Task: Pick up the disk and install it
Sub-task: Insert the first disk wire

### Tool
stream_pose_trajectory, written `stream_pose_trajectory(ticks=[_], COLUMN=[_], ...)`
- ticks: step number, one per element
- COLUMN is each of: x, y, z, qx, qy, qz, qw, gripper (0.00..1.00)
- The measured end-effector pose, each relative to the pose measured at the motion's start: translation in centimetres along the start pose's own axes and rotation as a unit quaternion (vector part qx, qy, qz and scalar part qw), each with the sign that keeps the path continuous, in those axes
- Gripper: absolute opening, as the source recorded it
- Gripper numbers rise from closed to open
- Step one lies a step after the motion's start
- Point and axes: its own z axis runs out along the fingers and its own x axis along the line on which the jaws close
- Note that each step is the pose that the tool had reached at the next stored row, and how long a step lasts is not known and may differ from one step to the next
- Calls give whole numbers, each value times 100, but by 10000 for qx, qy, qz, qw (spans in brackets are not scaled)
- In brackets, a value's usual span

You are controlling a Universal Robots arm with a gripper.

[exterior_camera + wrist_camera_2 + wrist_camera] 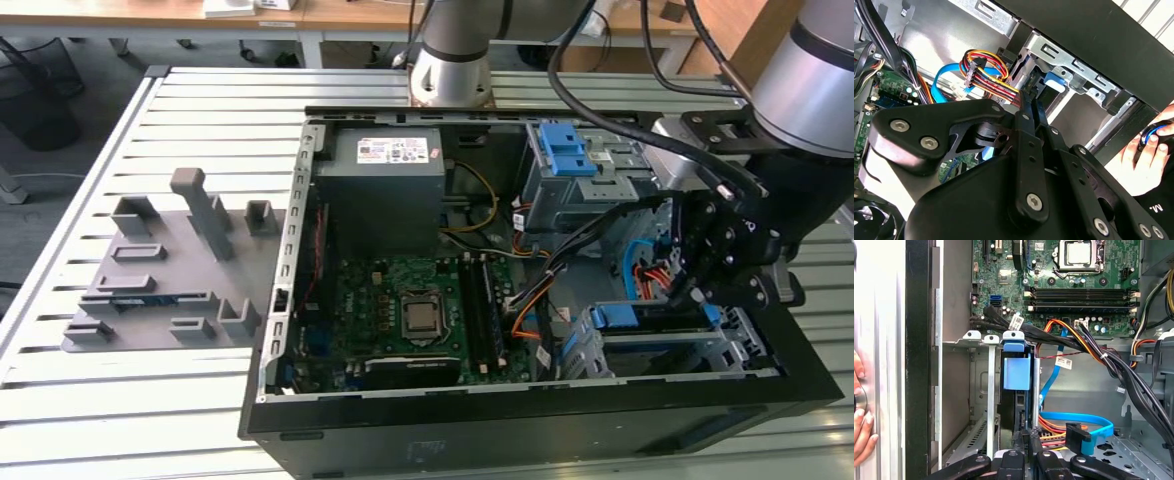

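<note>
The disk point(621, 318) sits edge-up in the lower drive cage point(727, 350) at the case's front corner on the exterior view's right. Its blue carrier frame point(1016, 372) shows between the cage's metal rails, and a blue tab point(1054, 80) of it sticks out in the second wrist view. My gripper point(694, 295) reaches down into the case right at the disk's end. The fingers lie close together, shut, with their tips point(1025, 436) against the disk's dark edge. In the second wrist view the gripper point(1026, 102) points straight at the cage.
Bundled orange and red cables point(984, 70) and a blue flat cable point(1074, 417) run beside the cage. A person's hand point(1149, 145) is beside the case. The power supply point(387, 190), motherboard point(414, 310) and upper cage with blue latch point(567, 150) fill the case. A grey fixture point(174, 270) lies on the table.
</note>
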Motion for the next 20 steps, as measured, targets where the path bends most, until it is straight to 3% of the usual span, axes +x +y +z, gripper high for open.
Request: stream_pose_trajectory(ticks=[20], x=[33], y=[0], z=[19], qx=[0], qy=[2], qz=[0], qw=[10000], gripper=[16])
